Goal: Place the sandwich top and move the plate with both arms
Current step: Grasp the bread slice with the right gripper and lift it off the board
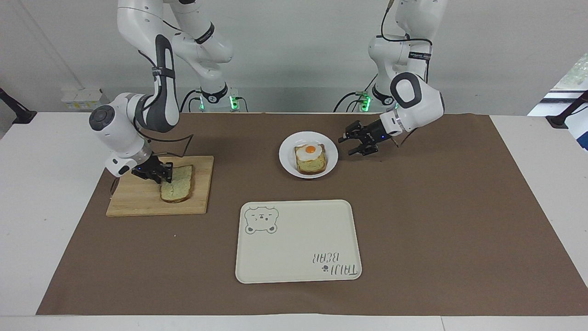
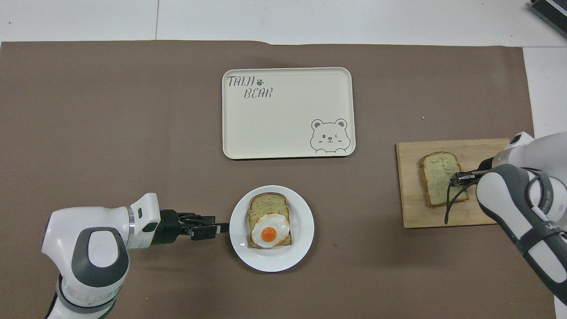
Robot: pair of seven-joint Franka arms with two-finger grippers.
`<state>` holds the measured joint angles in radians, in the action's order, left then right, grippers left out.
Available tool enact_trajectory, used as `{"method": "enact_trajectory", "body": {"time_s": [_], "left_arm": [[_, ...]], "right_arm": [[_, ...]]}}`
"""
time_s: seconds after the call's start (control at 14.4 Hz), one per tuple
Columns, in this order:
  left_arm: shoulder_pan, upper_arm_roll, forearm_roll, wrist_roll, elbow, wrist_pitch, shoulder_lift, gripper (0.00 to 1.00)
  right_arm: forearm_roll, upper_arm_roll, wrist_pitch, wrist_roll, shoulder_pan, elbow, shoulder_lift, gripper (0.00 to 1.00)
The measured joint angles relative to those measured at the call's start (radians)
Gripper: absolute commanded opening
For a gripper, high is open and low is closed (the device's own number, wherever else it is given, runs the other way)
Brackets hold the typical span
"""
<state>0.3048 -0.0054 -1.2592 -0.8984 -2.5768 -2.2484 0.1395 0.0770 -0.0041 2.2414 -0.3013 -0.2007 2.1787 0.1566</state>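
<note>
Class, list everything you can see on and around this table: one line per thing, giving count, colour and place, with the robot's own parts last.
sandwich top: one, pale with brown crust, flat on the cutting board.
cutting board: one, light wood, toward the right arm's end of the table.
plate: one, white, round, mid-table, nearer to the robots than the tray.
egg-topped slice: one, brown bread with white and orange fried egg, on the plate.
tray: one, cream, rectangular, bear drawing and lettering, bare.
table cover: one, brown, under everything.
right gripper: one, black, at the sandwich top's edge on the board.
left gripper: one, black, open, beside the plate's rim.
</note>
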Motion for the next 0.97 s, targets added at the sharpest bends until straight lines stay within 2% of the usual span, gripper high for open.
{"method": "enact_trajectory", "body": {"time_s": [0.35,0.69,0.97], "left_arm": [[0.018,0.0,-0.096,0.0,-0.021,-0.048,-0.017,0.71],[0.018,0.005,-0.12,0.01,-0.042,-0.105,-0.017,0.71],[0.024,0.005,-0.13,0.05,-0.052,-0.168,-0.017,0.71]], "right_arm": [[0.002,-0.002,-0.013,0.0,-0.001,-0.007,0.0,0.0],[0.047,-0.004,-0.174,0.0,-0.002,-0.122,-0.002,0.0],[0.094,0.002,-0.239,0.0,0.001,-0.177,-0.007,0.0]]}}
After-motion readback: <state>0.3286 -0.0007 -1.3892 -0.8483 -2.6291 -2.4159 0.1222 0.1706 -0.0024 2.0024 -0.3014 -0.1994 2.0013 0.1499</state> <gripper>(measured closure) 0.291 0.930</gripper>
